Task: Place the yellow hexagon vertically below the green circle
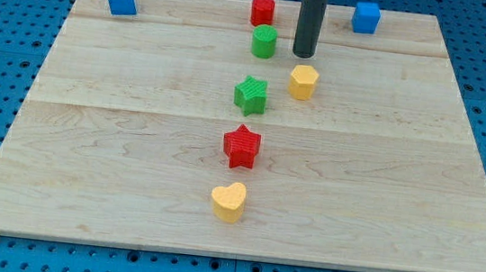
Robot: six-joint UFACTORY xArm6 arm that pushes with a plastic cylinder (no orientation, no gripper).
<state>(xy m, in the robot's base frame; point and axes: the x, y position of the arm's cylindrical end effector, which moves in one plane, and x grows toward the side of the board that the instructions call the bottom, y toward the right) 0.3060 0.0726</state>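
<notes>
Near the view's top, a bit right of the middle, sits the yellow hexagon (pixel 303 82). It is lower than the green circle (pixel 264 41) but off to its right, so it is not under it yet. My tip (pixel 303 54) is bare (nothing is clamped, it only pushes) and stands just above the hexagon, between the circle and it. I think it needs to get to the hexagon's right side to push left. The green star (pixel 250 95) already fills the spot below the circle.

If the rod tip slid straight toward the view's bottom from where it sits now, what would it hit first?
Most likely the yellow hexagon, which sits just below my tip, almost directly in line. Beyond it the board looks free, though depth is hard to judge.
</notes>
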